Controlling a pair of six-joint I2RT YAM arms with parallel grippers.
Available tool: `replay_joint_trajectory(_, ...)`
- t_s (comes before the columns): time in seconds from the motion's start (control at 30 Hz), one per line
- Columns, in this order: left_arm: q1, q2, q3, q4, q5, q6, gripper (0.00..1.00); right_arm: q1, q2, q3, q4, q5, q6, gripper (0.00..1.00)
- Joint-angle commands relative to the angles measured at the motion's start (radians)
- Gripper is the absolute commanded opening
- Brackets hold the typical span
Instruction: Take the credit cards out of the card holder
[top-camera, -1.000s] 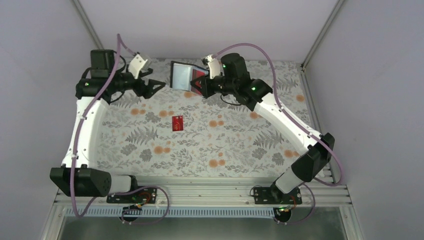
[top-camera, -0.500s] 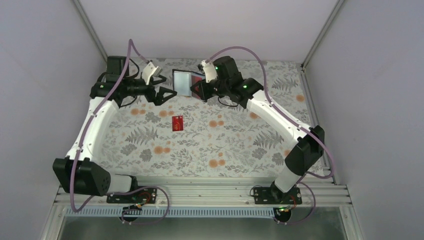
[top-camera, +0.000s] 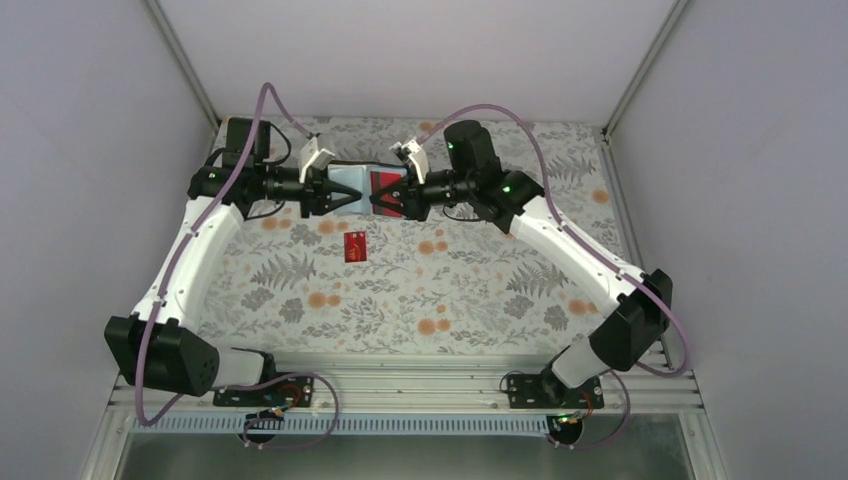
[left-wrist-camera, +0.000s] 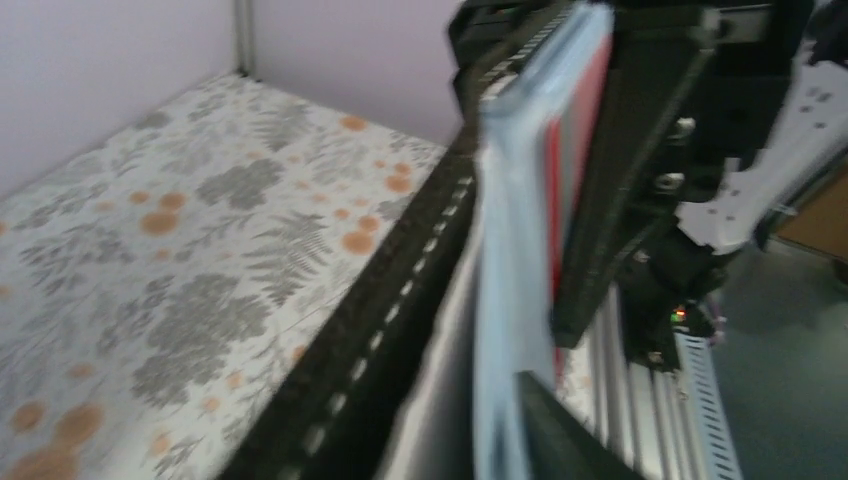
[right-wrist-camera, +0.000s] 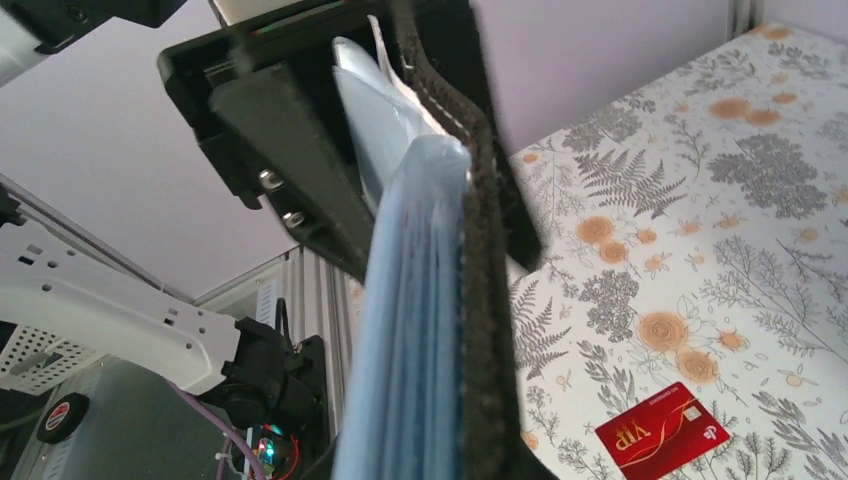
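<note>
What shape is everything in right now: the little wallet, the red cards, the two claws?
card holder, open, held up in the air.
red card in the holder, tucked inside, not yet removed.
loose red card, out, lying flat on the table.
right gripper, shut on the card holder.
left gripper, jaws around the holder's left flap; grip unclear.

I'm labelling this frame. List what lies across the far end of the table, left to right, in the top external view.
From the left: left gripper → card holder, open → right gripper. The loose red credit card lies nearer, within the holder's span, so it is left out.
</note>
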Motion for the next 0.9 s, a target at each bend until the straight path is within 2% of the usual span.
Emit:
replay_joint_trajectory(0.0, -0.006, -0.01, 0.047, -0.094, 0.1, 0.102, 0.05, 0.007, -0.069, -0.016, 0.053, -0.104, -0.063, 0.07)
replay_joint_trajectory(0.1, -0.004, -0.016, 0.08, -0.143, 0.109, 0.136, 0.03, -0.011, -0.132, -0.065, 0.067, -0.118, -0.092, 0.42)
replay_joint_trajectory(0.17, -0.002, -0.024, 0.09, -0.165, 0.118, 0.15, 0.02, -0.038, -0.183, -0.119, 0.089, -0.114, -0.1, 0.55)
replay_joint_trajectory(0.2, -0.002, -0.024, 0.091, -0.171, 0.121, 0.154, 0.02, -0.053, -0.203, -0.137, 0.094, -0.118, -0.102, 0.57)
replay_joint_trajectory(0.3, -0.002, -0.024, 0.086, -0.173, 0.131, 0.154, 0.02, -0.09, -0.234, -0.172, 0.095, -0.131, -0.102, 0.56)
replay_joint_trajectory(0.4, -0.002, -0.022, 0.088, -0.178, 0.135, 0.156, 0.02, -0.107, -0.228, -0.181, 0.099, -0.128, -0.083, 0.39)
replay_joint_trajectory(0.47, -0.002, -0.023, 0.088, -0.174, 0.131, 0.15, 0.02, -0.114, -0.218, -0.184, 0.106, -0.123, -0.063, 0.37)
replay_joint_trajectory(0.6, -0.002, -0.021, 0.085, -0.141, 0.111, 0.091, 0.02, -0.115, -0.199, -0.175, 0.105, -0.147, -0.05, 0.54)
replay_joint_trajectory(0.67, -0.002, -0.016, 0.085, -0.094, 0.036, 0.005, 0.02, -0.114, -0.21, -0.185, 0.105, -0.187, -0.075, 0.68)
replay_joint_trajectory(0.73, -0.002, 0.003, 0.107, -0.086, -0.068, -0.077, 0.02, -0.115, -0.237, -0.204, 0.109, -0.181, -0.095, 0.77)
replay_joint_trajectory(0.8, -0.002, 0.018, 0.122, -0.133, -0.075, -0.047, 0.02, -0.114, -0.256, -0.216, 0.13, -0.123, -0.077, 0.76)
replay_joint_trajectory(0.87, -0.002, 0.01, 0.103, -0.131, -0.044, -0.036, 0.02, -0.114, -0.243, -0.209, 0.162, -0.102, -0.041, 0.64)
